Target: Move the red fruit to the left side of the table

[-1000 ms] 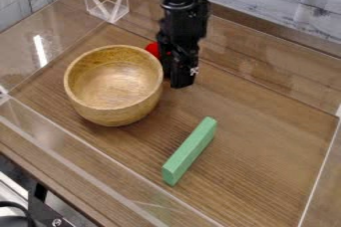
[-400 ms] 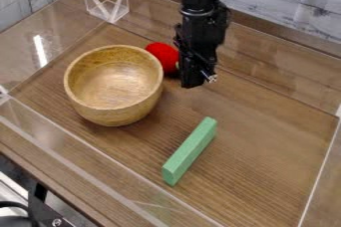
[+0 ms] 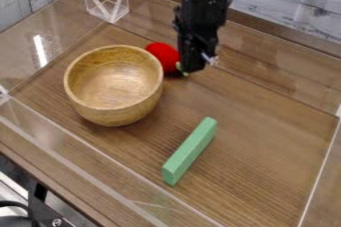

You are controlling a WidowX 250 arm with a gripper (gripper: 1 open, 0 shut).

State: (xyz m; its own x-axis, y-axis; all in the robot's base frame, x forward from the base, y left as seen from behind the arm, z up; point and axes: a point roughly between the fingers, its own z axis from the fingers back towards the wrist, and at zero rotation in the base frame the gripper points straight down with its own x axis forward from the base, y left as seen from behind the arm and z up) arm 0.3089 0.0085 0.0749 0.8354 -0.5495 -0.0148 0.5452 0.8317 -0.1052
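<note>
Lifted slightly since a moment ago, the gripper [image 3: 193, 68] hangs with jaws together just beside the red fruit [image 3: 160, 53], whose round shape shows no readable long axis.

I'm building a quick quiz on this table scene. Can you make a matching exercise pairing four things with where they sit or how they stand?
Things:
1. wooden bowl
2. red fruit
3. green block
4. gripper

Descriptions:
A. lying near the front edge of the table
B. shut, pointing down
C. empty, left of centre
D. just behind the bowl's right rim

Pairs: 1-C, 2-D, 3-A, 4-B
</note>
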